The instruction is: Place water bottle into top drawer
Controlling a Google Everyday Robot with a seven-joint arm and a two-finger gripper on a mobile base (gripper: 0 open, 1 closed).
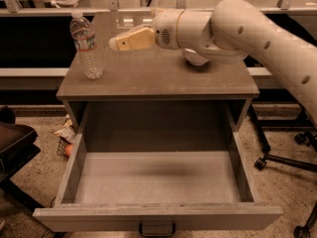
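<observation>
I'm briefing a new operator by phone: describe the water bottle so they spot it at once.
On the cabinet top above the open top drawer, the water bottle stands upright by the left edge, left of the gripper and apart from it. It is the only clear, ribbed, white-capped thing there; the white bowl sits half hidden under the arm.

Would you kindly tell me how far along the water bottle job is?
Done: the top drawer stands open, with nothing in it. In hand: the gripper hovers over the cabinet top, close beside the water bottle, not touching it. Left: grasp the bottle, carry it forward, lower it into the drawer.
</observation>
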